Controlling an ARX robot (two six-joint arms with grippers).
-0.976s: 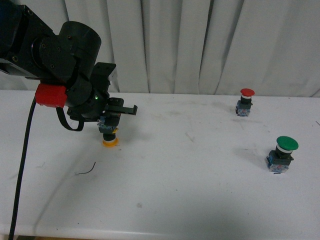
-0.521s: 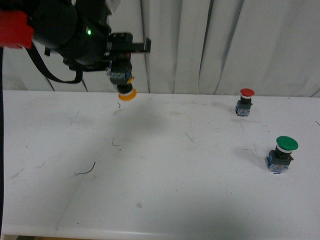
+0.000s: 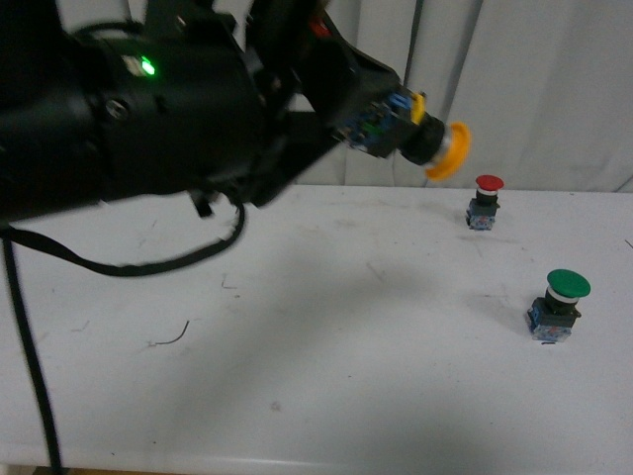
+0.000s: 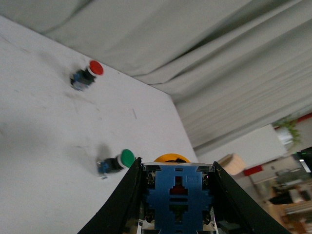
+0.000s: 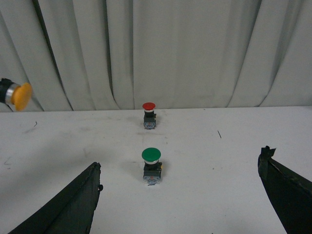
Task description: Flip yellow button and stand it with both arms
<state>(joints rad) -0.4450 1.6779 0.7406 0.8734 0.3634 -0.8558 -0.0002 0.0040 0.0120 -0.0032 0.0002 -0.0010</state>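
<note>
Currently the black left gripper (image 4: 178,191) clamps the yellow-capped push button (image 3: 435,148) by its blue-grey base, airborne between both jaws, cap sideways. The black right gripper (image 5: 180,161) gapes wide, empty.

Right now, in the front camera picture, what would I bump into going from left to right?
The big black left arm → the yellow button it holds up in the air → the red button → the green button.
</note>
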